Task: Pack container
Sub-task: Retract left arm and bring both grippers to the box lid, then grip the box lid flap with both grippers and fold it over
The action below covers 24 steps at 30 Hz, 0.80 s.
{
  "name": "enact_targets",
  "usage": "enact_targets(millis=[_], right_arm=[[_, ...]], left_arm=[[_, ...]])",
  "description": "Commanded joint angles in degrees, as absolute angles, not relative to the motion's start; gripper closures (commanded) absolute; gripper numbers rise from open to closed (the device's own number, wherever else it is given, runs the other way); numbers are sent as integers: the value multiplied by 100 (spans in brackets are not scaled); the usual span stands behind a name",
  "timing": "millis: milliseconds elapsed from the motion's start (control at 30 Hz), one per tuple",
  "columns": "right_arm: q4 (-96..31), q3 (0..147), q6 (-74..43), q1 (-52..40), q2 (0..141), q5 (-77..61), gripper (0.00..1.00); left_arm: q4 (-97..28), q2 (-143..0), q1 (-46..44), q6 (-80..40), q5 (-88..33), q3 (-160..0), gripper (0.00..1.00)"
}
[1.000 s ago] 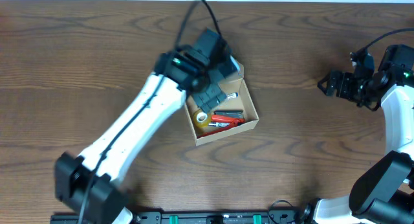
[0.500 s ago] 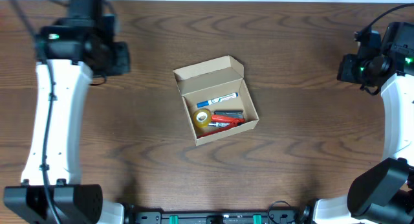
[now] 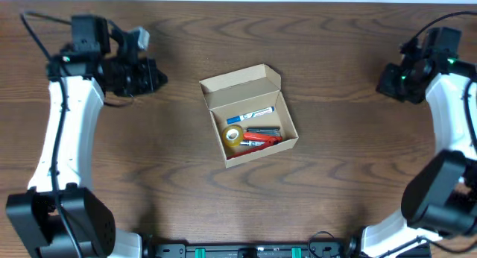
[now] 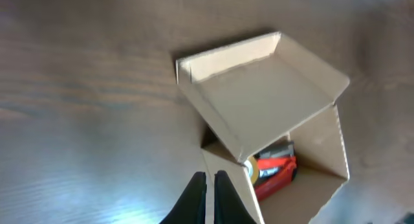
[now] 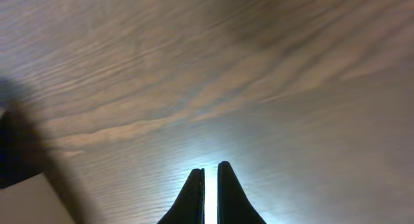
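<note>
Since half a second ago, the left arm (image 3: 71, 124) is reaching further in toward the middle of the counter (image 3: 335, 198), and the right arm (image 3: 451, 124) is shifting slightly inward too; the container (image 3: 238, 85) is lying where it was.

From overhead, the left arm is stretching up the left edge and bending at the wrist, so the left jaws are pointing right toward the container, well apart from it. The right arm is rising along the right edge, with the right jaws aiming left, also well apart. The container is sitting mid-counter with its lid standing open, holding a yellow tape roll (image 3: 232, 136), a blue-and-white marker (image 3: 250, 113) and red-handled items (image 3: 262, 139).

In the left wrist view, the fingers (image 4: 194, 199) are pressing nearly together with nothing between them, hanging above bare wood just short of the container (image 4: 259, 101), whose open flap is facing the camera.

In the right wrist view, the fingers (image 5: 191, 198) are likewise closing to a thin slit, empty, above bare counter (image 5: 259, 68).
</note>
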<state>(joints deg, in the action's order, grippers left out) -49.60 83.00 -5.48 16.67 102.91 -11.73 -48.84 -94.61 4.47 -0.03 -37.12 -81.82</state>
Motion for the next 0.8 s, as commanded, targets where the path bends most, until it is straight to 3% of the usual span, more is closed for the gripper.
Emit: enact_targets(millis=[0, 767], right_arm=[[-4952, 8388, -631, 1527, 10726, -2086, 99], [-4703, 8390, -534, 652, 11467, -3918, 99]], left_arm=[[-4460, -9373, 567, -176, -4375, -7489, 94], [-1610, -9738, 635, -2064, -5111, -5242, 94]])
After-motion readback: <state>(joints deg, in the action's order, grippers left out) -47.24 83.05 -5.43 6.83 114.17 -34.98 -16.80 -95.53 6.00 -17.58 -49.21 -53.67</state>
